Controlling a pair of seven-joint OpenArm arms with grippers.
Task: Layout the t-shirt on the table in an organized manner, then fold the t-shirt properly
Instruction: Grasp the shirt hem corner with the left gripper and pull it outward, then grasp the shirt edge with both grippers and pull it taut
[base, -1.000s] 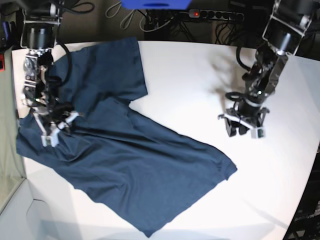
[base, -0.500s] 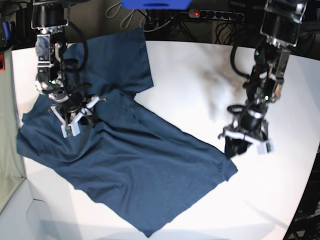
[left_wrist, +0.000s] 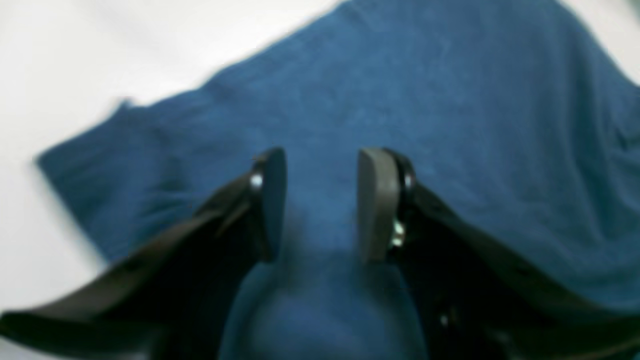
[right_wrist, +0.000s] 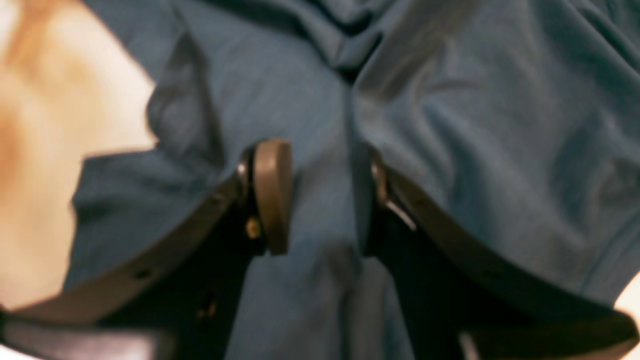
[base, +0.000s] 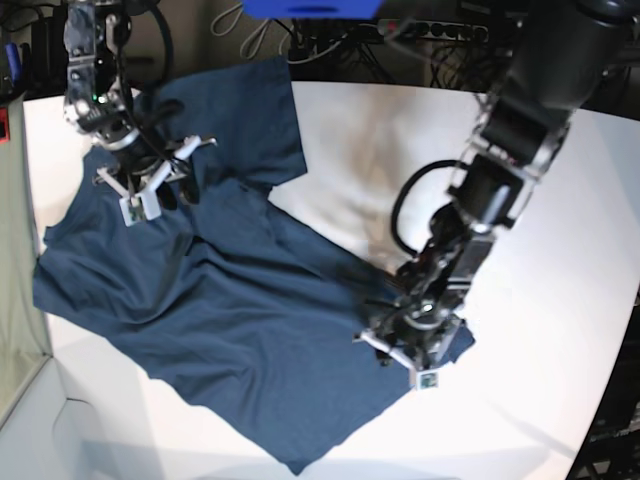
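Note:
The dark navy t-shirt (base: 230, 300) lies spread and wrinkled across the left half of the white table (base: 560, 300), one sleeve (base: 255, 120) towards the far edge. My right gripper (base: 150, 190) hovers well above the shirt's upper part near the collar, jaws open. Creased fabric (right_wrist: 450, 125) fills the right wrist view and runs under the open right gripper (right_wrist: 320, 200). My left gripper (base: 410, 355) is down on the shirt's right corner, open. In the left wrist view, flat blue cloth (left_wrist: 450, 125) shows beneath the left gripper (left_wrist: 322, 200). No grip shows.
Cables and a power strip (base: 430, 30) lie beyond the table's far edge. A blue object (base: 310, 8) sits at the top. The table's curved edge (base: 610, 390) runs down the right side. Bare white tabletop (left_wrist: 75, 60) shows right of the shirt's corner.
My left arm swung from the bare table on the right onto the shirt's right corner. My right gripper moved up towards the collar, and the shirt's upper part shifted up and right.

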